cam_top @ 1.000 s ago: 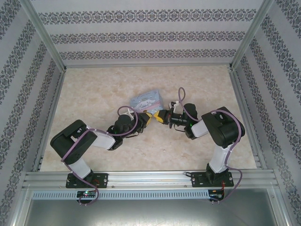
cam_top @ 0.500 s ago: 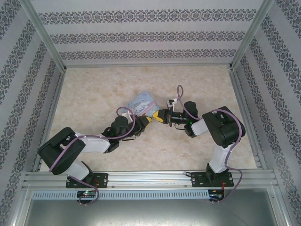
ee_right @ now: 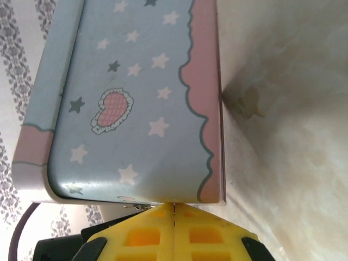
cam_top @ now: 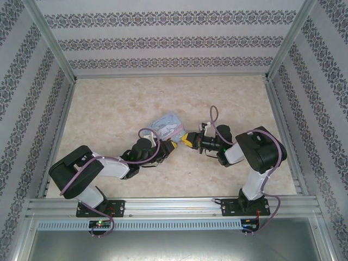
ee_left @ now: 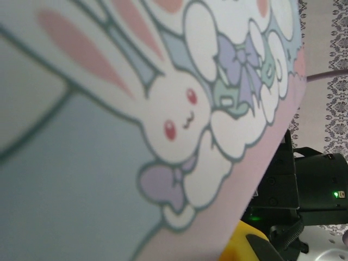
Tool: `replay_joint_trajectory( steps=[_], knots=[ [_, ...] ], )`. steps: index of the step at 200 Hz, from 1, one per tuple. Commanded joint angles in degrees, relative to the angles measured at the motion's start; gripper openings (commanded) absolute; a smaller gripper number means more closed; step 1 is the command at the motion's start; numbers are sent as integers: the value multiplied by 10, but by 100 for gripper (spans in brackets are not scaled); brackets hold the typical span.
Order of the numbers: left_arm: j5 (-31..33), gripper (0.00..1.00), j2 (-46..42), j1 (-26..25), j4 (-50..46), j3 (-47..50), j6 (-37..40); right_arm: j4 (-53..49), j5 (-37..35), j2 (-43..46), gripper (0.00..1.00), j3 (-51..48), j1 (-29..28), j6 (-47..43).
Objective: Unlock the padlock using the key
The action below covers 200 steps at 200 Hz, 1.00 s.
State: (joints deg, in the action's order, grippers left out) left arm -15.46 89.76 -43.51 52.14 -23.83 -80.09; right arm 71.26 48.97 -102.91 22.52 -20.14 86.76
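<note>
**Presumably at the approach step: both fingers shut at the tin, lock and key unplaced**

Nearest: both arms reach in from the near edge and meet around the middle of the table (cam_top: 119, 103).

Left fingers (cam_top: 172, 145): closed down, tips at the near edge of the pale blue cartoon tin (cam_top: 167, 124). Whether something thin is pinched between them I cannot tell. From the left wrist the tin's bunny face is very close and blurred.

Right fingers (ee_right: 144, 236): yellow pads pressed flat together, seam fully closed, nothing seen protruding. Tips sit right at the tin's near edge. The starred blue side with its pink scalloped border rises beyond them, with bare table to its right. From above, the two sets of fingers are just beside each other, the left set slightly nearer.

Just beyond the tips: the tin, which looks tipped rather than lying flat, though I am not sure.

Padlock and key: too small to place. Either could be hidden by the tin or nipped in closed fingers, so their position is undetermined.

Judgement: the work is at the stage of bringing key and lock together, and no unlocking is evident.

Next move calls for:
- the padlock body held steady with its keyway facing the key
- the key gripped firmly by its head
- a slow, finely aligned push along the keyway
- only then a twist
</note>
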Motion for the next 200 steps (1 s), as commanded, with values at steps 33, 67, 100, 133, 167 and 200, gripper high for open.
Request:
replay_joint_trajectory(
  steps=[33,67,100,133,167,200],
  knots=[
    [-19,0,51,-9,137,13,-11,30,-200,31,0,-66,-43,33],
    [-11,0,83,-7,199,19,-31,19,-316,41,0,-78,-109,50],
    [-11,0,99,-5,230,16,-46,11,-396,40,0,-86,-153,57],
    [-16,0,115,0,247,12,-62,9,-429,43,0,-108,-160,60],
    [-25,0,136,4,267,7,-75,5,-444,60,0,-124,-160,59],
    [-28,0,137,4,260,1,-77,-22,-443,99,0,-120,-160,48]
  ],
)
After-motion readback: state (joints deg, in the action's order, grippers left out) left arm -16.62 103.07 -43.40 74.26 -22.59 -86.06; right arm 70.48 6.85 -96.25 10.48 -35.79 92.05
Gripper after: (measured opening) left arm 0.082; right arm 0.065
